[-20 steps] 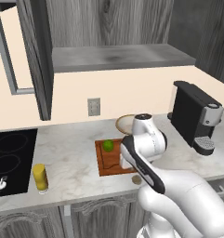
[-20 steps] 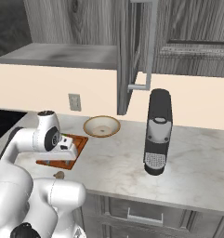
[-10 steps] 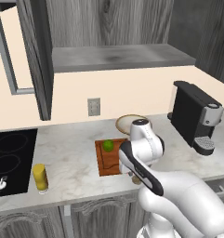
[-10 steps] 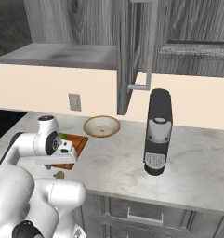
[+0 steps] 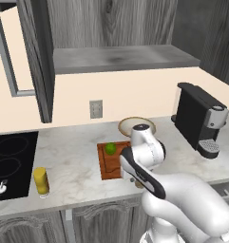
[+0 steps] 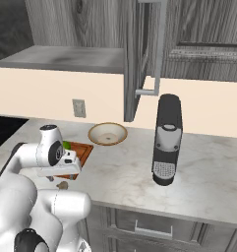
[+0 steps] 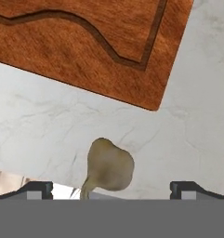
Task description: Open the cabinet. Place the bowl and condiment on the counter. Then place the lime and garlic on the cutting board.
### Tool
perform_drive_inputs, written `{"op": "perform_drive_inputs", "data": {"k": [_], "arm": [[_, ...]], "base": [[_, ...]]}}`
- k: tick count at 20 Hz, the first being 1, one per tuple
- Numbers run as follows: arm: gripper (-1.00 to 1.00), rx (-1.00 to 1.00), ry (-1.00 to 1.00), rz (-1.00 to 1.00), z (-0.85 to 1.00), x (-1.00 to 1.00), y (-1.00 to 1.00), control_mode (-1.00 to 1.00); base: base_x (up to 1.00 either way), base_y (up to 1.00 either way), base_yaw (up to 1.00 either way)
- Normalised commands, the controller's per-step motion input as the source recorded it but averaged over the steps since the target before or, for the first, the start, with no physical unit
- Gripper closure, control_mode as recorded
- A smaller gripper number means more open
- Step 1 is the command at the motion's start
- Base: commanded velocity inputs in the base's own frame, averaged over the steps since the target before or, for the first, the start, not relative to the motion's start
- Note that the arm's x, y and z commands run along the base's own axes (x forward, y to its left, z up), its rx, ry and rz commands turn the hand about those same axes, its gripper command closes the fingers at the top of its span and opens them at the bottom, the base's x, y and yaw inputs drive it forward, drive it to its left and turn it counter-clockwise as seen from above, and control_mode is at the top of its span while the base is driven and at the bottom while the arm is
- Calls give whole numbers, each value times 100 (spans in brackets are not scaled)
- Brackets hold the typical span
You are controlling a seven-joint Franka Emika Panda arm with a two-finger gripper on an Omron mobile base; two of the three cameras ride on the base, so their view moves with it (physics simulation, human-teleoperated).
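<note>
Change: arm has folded lower over the counter's front edge since a second ago, wrist now above the cutting board's near side; lime, bowl and condiment unmoved
Gripper (image 7: 111,189): fingers spread wide, released — nothing between them; tips low over the stone, one on each side of the garlic
Garlic (image 7: 109,166): on the counter (image 7: 48,116), just off the near corner of the cutting board (image 7: 85,42); not on the board
Lime (image 5: 110,148): on the board, at its far left corner
Bowl (image 6: 107,134): on the counter, just behind the board
Condiment (image 5: 41,180): upright on the counter near the front edge, beside the cooktop (image 5: 11,161)
Cabinet (image 5: 37,57): doors swung open; shelf bare
Coffee machine (image 5: 199,121): right end of the counter
</note>
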Motion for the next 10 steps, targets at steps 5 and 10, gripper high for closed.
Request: {"op": "perform_drive_inputs", "data": {"k": [5, 10], "arm": [[-100, 0, 0, 2, -23, -3, 0, -100], [-100, 0, 1, 1, -34, -5, 0, -100]], "base": [[0, 0, 0], [0, 0, 0]]}}
